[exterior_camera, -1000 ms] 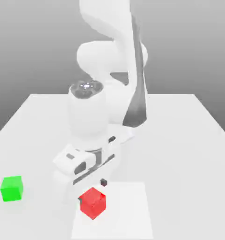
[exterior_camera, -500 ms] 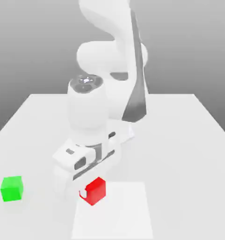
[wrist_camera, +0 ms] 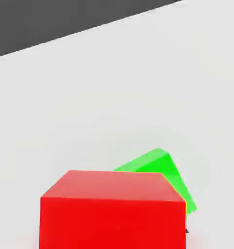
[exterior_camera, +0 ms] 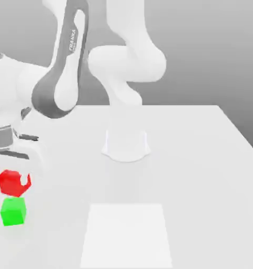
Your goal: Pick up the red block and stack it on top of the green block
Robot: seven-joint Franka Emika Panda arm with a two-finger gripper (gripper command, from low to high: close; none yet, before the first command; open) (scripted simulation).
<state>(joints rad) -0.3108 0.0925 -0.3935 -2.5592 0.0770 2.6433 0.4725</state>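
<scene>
Red block (exterior_camera: 11, 184) now above green block (exterior_camera: 13, 211)

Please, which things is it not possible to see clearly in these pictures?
- Green block: in the hand view, partly hidden behind the red block.
- Red block's near side: cut off by the hand view's edge.
- Robot arm: partly cut off by the exterior view's left edge.

The red block (exterior_camera: 10, 183), carried by the gripper (exterior_camera: 13, 179), has moved above the green block (exterior_camera: 13, 211).
</scene>
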